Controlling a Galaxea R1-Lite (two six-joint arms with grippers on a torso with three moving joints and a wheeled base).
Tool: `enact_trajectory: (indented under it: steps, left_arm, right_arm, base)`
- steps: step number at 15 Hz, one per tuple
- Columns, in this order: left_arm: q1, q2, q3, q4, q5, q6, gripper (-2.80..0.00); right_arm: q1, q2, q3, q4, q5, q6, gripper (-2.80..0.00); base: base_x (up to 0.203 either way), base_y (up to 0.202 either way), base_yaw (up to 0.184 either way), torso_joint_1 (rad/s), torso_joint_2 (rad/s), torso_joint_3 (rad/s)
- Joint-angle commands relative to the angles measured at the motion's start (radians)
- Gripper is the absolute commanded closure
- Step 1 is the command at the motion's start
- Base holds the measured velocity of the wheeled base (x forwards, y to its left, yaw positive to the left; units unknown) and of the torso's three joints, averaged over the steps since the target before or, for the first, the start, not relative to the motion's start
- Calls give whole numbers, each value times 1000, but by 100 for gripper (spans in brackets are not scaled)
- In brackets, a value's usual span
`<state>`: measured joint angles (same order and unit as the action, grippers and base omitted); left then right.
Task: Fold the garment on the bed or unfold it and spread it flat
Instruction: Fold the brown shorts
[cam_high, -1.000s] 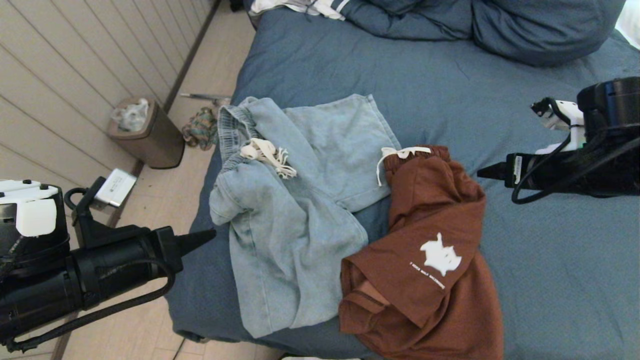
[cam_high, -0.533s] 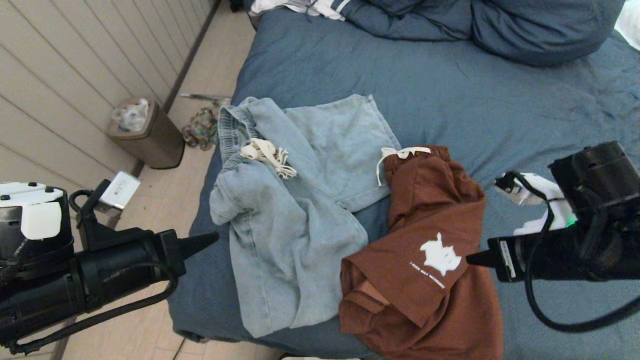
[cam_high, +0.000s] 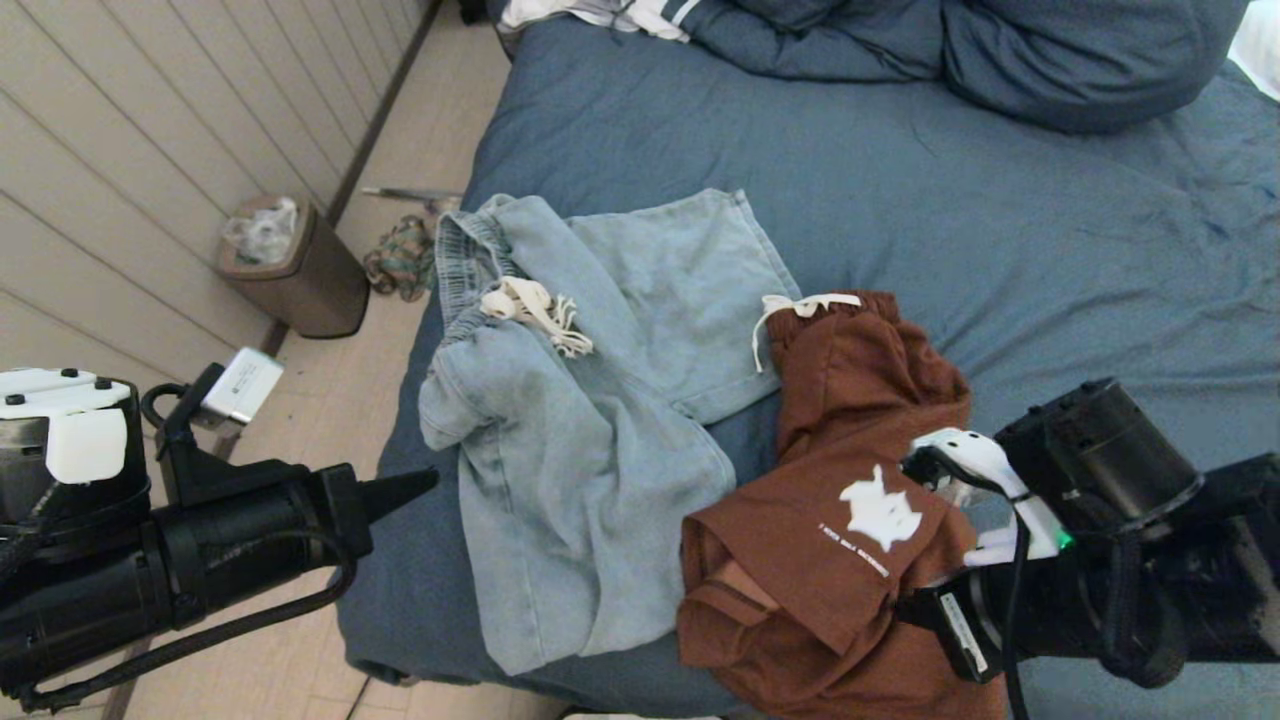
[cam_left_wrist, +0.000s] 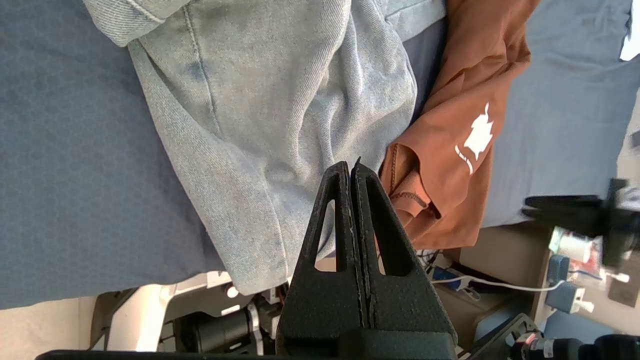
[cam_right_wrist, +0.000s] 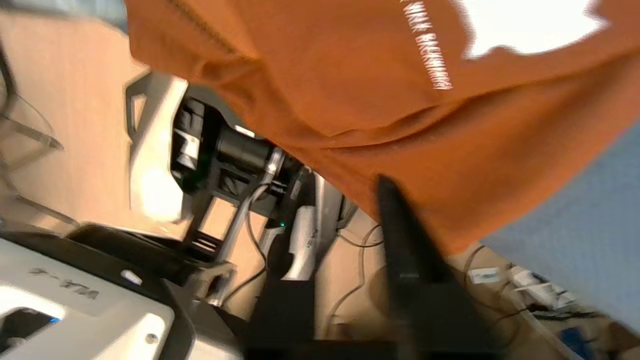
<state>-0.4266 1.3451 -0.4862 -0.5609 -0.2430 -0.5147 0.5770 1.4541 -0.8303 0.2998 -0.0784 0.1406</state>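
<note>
On the slate-blue bed (cam_high: 1000, 220) lie crumpled light-blue denim shorts (cam_high: 590, 420) and, to their right, rust-brown shorts (cam_high: 860, 500) with a white print and a white drawstring. My right gripper (cam_high: 905, 610) is at the brown shorts' near right edge, low by the bed's front. In the right wrist view it (cam_right_wrist: 340, 225) stands open just below the hanging brown hem (cam_right_wrist: 450, 165), holding nothing. My left gripper (cam_high: 430, 482) hovers shut and empty beside the bed's left edge, short of the denim shorts (cam_left_wrist: 260, 100); its closed tips (cam_left_wrist: 351, 165) point at them.
A bunched blue duvet (cam_high: 960, 50) and a white striped cloth (cam_high: 600, 12) lie at the bed's head. On the floor to the left stand a brown bin (cam_high: 295, 265) and a coloured cloth heap (cam_high: 400, 255). A slatted wall runs along the left.
My right arm has swung from the bed's far right down and inward to the brown shorts' near edge. The left arm has barely shifted. The garments lie as before.
</note>
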Motion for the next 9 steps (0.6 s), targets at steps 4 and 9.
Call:
enact_trajectory:
  steps: [4, 9]
  left_arm:
    - [0, 17, 6, -5, -6, -4, 0]
    - [-3, 25, 6, -5, -6, -4, 0]
  right_arm:
    - [59, 162, 124, -220, -78, -81, -280]
    - [72, 220, 174, -358, -91, -96, -280]
  base:
    - [0, 0, 0, 0, 0, 0]
    - [0, 0, 0, 0, 0, 0]
